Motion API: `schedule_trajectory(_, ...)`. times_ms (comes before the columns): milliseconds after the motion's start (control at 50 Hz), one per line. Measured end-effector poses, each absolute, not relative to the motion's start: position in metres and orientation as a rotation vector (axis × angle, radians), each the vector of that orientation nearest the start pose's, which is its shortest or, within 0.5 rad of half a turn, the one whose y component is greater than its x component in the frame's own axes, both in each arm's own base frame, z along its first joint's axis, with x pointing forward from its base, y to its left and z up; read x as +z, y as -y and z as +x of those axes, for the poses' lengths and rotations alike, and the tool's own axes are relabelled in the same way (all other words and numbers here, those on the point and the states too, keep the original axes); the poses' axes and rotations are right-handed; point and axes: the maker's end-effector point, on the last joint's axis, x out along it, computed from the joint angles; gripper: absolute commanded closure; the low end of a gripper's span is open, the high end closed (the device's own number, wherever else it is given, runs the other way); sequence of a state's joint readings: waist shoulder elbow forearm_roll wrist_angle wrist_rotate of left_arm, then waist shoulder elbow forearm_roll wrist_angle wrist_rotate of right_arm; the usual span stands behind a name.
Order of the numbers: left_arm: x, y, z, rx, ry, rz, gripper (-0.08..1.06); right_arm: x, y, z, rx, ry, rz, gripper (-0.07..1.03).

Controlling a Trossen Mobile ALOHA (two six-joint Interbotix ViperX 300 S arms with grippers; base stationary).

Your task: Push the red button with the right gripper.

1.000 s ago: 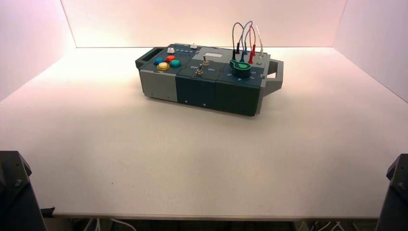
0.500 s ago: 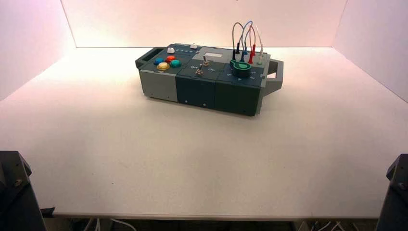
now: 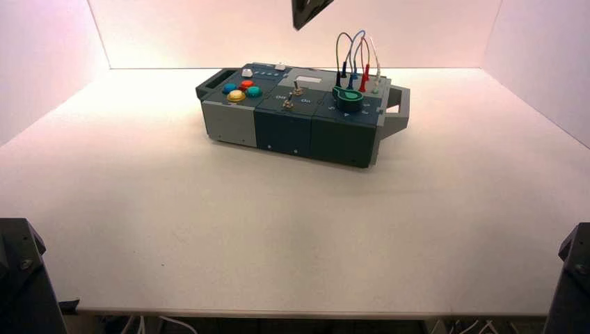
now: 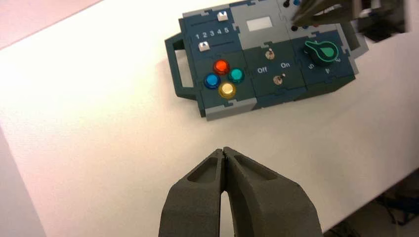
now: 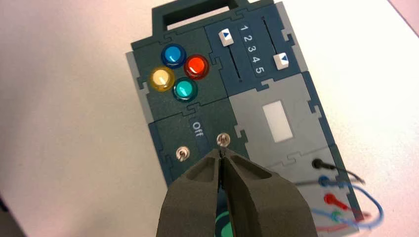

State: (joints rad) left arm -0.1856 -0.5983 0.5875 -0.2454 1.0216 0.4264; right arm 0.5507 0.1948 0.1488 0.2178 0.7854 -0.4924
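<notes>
The red button [image 5: 196,65] is a small domed button on the box's button end, in a cluster with blue, yellow and teal ones; it also shows in the high view [image 3: 246,84] and the left wrist view [image 4: 221,66]. My right gripper [image 5: 221,152] hangs shut and empty above the box, its tip over the two toggle switches [image 5: 223,139], short of the red button. Only a black piece of the right gripper [image 3: 306,12] shows at the high view's top edge. My left gripper [image 4: 224,149] is shut and empty, high over bare table, well away from the box.
The box [image 3: 229,122] stands at the table's far middle, slightly turned. It carries two white-handled sliders [image 5: 226,36] numbered 1 to 5, a green knob [image 3: 346,96], and looping wires [image 3: 358,52] with red, blue and black plugs. Black mounts [image 3: 21,278] fill the front corners.
A black piece of the right gripper has come into the top edge of the high view, above the box. The box and its parts have not moved.
</notes>
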Motion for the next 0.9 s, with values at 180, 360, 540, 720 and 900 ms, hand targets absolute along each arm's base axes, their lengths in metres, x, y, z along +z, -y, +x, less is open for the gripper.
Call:
schedule_trajectory(180,0.267,0.086,0.259,-0.503,-0.956,0.241,1.01,0.142,-0.287,0.395,0.798,-1.0,-0.563,0.98)
schedule_trajectory(360,0.27,0.086,0.256,-0.496,-0.954,0.228,1.01,0.132,-0.311,0.399,0.789,-1.0,-0.586,0.98)
schedule_trajectory(540,0.271,0.085,0.254,-0.492,-0.962,0.217,1.01,0.13,-0.323,0.407,0.767,-1.009,-0.543,0.98)
schedule_trajectory(720,0.273,0.085,0.252,-0.491,-0.971,0.21,1.01,0.122,-0.328,0.414,0.754,-1.03,-0.526,0.98)
schedule_trajectory(900,0.277,0.086,0.253,-0.493,-0.965,0.211,1.01,0.104,-0.334,0.418,0.756,-1.053,-0.534,0.98)
